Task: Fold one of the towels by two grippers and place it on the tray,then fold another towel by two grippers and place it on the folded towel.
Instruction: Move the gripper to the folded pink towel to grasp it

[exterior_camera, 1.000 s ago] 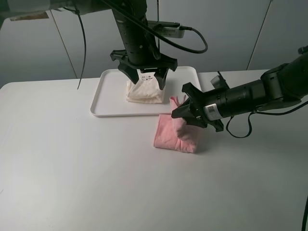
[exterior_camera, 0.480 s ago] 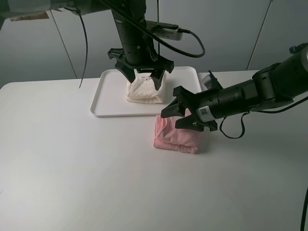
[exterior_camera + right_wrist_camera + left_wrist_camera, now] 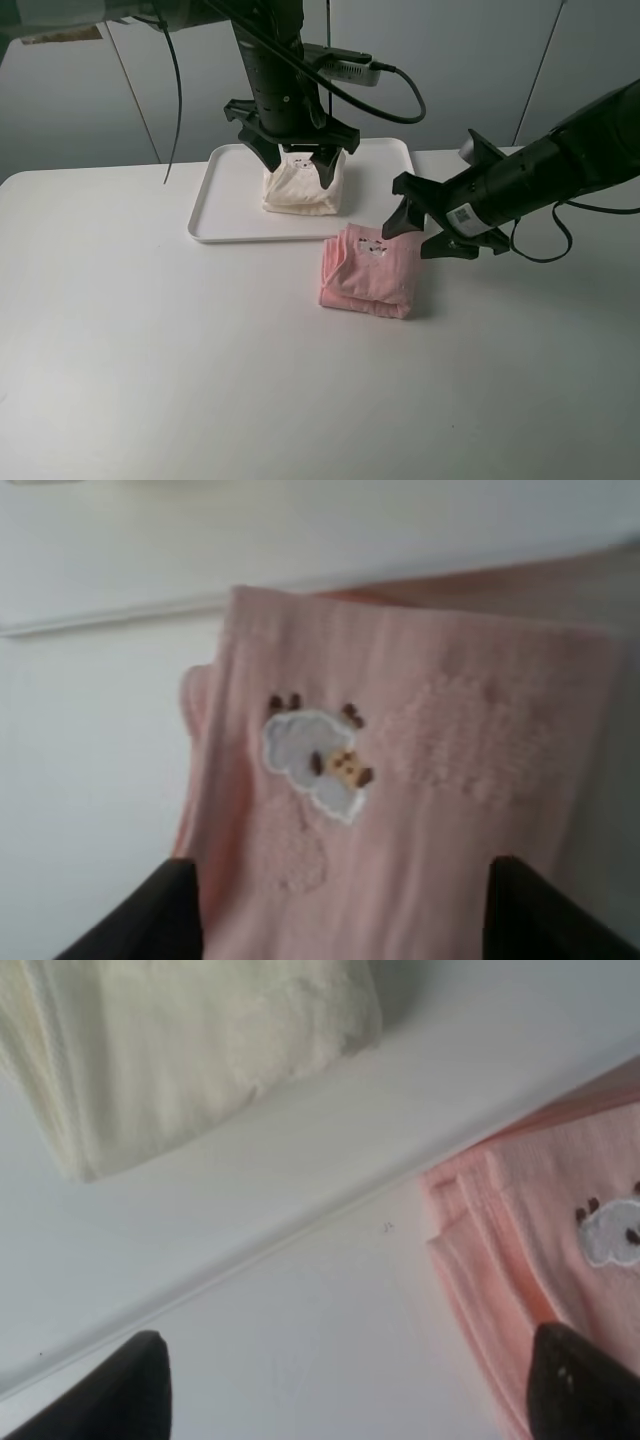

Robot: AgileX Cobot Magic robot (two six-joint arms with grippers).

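We see the pink towel [image 3: 368, 272] folded on the surface [image 3: 150, 360], just beside the near rim of the tray [image 3: 225, 195], while the cream towel [image 3: 303, 188] sits folded on the tray. The left gripper [image 3: 297, 160] hangs over the cream towel, jaws spread and empty. The right gripper [image 3: 428, 220] hovers beside the pink towel, jaws apart, holding nothing. We judge the terry light, limp and prone to unfolding, so we would pinch all layers at opposite folded edges.
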